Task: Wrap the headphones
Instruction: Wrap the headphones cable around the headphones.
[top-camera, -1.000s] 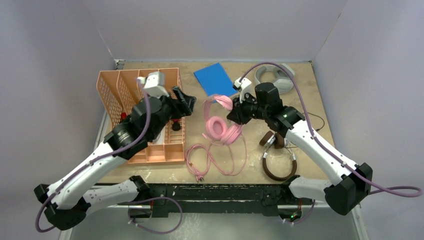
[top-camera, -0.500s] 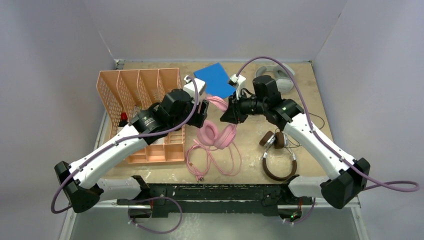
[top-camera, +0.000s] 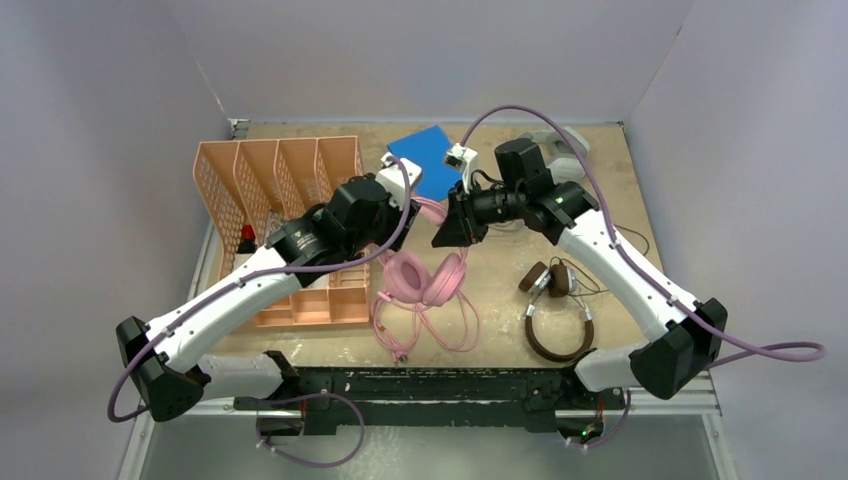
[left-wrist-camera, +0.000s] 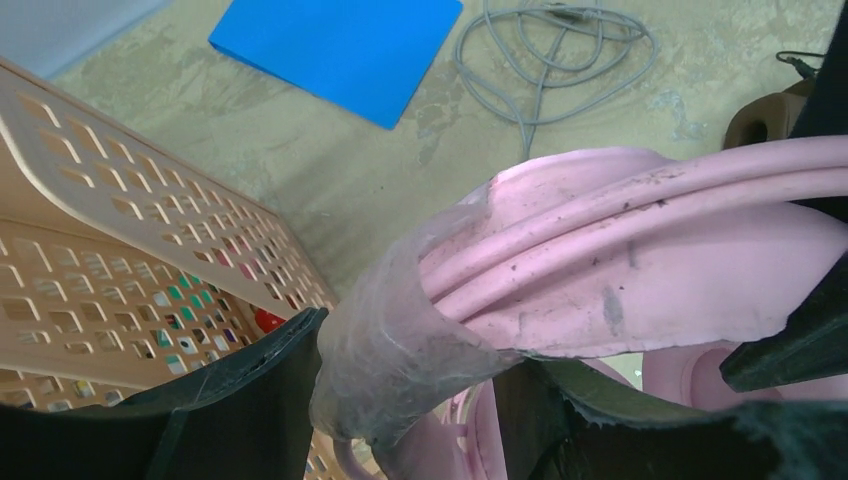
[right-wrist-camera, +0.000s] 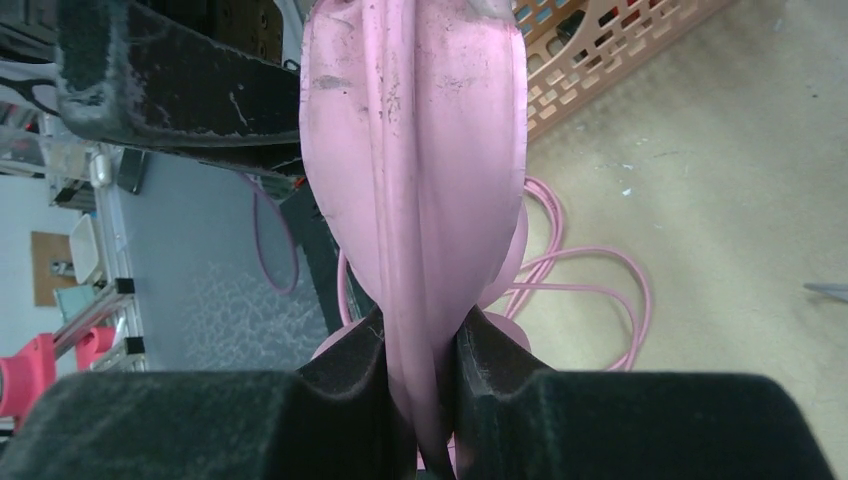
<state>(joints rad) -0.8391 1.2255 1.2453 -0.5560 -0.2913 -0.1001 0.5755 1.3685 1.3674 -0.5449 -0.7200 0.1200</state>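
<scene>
from above, the pink headphones (top-camera: 425, 278) hung between the 2 arms over the middle of the table (top-camera: 500, 300). their earcups were lowest, over the loose loops of pink cable (top-camera: 425, 325) on the surface. the left gripper (top-camera: 403, 228) and right gripper (top-camera: 447, 232) were both at the headband. the brown headphones (top-camera: 556, 312) lay to the right. the grey headset (top-camera: 565, 145) sat at the back, partly hidden by the right arm. a peach organiser (top-camera: 280, 185) stood at the left, with a blue pad (top-camera: 425, 158) behind.

in the left wrist view, the left fingers (left-wrist-camera: 250, 410) sat on either side of the headband's film-wrapped end, right against it. whether they squeezed it could not be told.

in the right wrist view, the right claw was narrow, pinching the headband edge-on between both pads (right-wrist-camera: 350, 370).
</scene>
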